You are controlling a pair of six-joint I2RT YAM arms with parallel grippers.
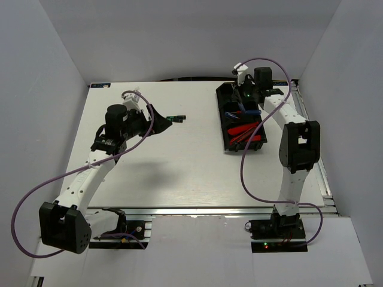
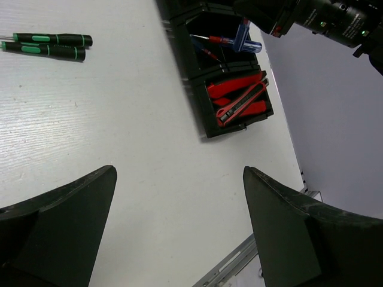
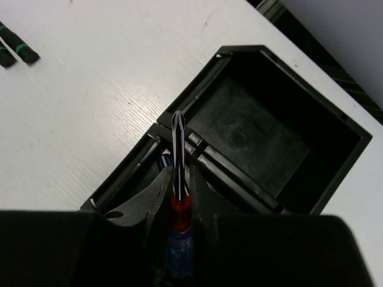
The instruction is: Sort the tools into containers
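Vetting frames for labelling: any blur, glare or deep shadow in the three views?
Top external: even light, only a soft shadow by the left arm on the table; tray interior dark. Left wrist: its own fingers are soft-edged dark wedges, the green-black screwdrivers sharp. Right wrist: glint along the held screwdriver shaft, right gripper body near black.

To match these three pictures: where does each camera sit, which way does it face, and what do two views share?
Top: above and behind the arms, looking down on the table; both arms show.
Left wrist: on the left arm, facing across the table to the tray; open left gripper at the bottom.
Right wrist: looking down into the tray's empty end bin; the right gripper holds a screwdriver.
Shared: both wrist views show the tray and the green screwdrivers.
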